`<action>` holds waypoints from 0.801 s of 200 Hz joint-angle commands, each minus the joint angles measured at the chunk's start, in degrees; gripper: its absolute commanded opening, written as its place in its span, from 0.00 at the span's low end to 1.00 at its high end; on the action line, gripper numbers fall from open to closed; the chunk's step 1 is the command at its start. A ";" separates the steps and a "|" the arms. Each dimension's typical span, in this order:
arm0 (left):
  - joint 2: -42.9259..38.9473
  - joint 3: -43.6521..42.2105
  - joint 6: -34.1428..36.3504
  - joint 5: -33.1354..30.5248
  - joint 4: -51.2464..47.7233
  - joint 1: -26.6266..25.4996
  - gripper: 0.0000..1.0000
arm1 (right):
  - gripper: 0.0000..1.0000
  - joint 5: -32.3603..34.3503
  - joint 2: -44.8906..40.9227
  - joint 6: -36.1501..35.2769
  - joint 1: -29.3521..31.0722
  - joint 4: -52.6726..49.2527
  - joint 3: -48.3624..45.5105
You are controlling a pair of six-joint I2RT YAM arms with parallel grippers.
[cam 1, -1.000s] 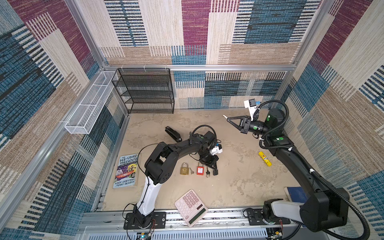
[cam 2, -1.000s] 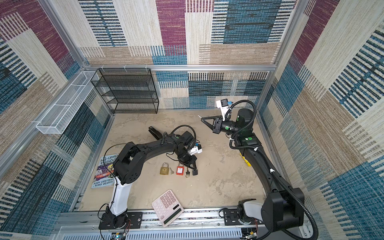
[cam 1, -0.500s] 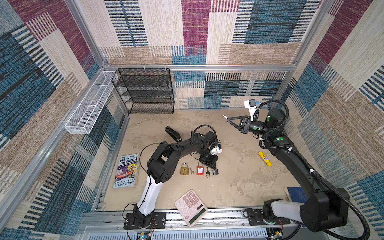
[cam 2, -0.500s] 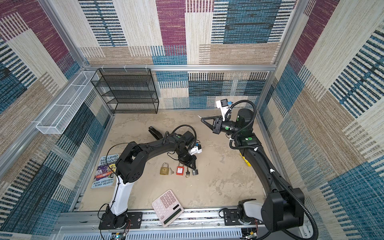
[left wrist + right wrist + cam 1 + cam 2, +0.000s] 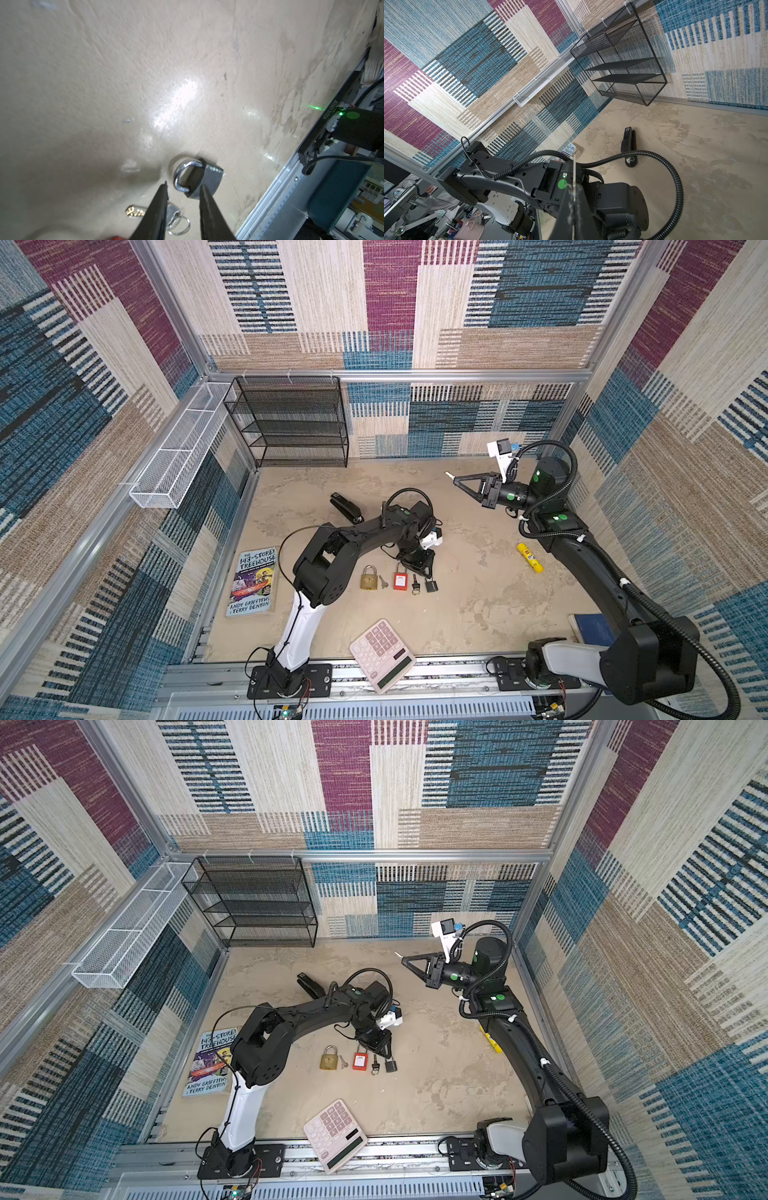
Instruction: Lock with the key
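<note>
**A:** How's the left arm sitting?

**B:** From its base at the near edge it rises and folds at the elbow. The forearm runs right and the wrist bends over, so the left gripper (image 5: 184, 185) points down at the table (image 5: 478, 614).

**A:** Jaws?

**B:** Parted, with a clear gap and nothing in it. In the left wrist view the fingertips (image 5: 164, 188) sit either side of the shackle end of the dark padlock (image 5: 209, 178). I can't tell whether they touch it.

**A:** And the key?

**B:** The key (image 5: 173, 211) lies flat on its ring, just left of that padlock and partly under one finger. Both are at the right end of a row in both top views. A red padlock (image 5: 400, 580) and a brass padlock (image 5: 368, 578) lie further left.

**A:** The right arm?

**B:** It climbs from the near right corner along the right side, then turns left. The right gripper (image 5: 451, 477) is level, well above the table at the far right, pointing left. Its jaws are pressed together, and a pale sliver sticks out at the tip.
</note>
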 commanded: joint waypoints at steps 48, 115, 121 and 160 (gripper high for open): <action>-8.14 -4.25 0.50 -4.48 9.33 0.45 0.30 | 0.00 12.99 -5.93 9.94 -0.33 3.95 -10.77; -18.87 -10.28 0.44 -10.52 12.13 1.61 0.29 | 0.00 30.05 -16.17 33.35 0.54 10.05 -35.79; -19.94 -11.20 0.43 -10.92 12.43 1.67 0.29 | 0.00 30.45 -16.59 33.89 0.68 9.44 -36.80; -24.99 -14.78 -0.57 -12.07 14.35 2.16 0.30 | 0.00 32.90 -17.11 38.67 4.52 8.61 -41.90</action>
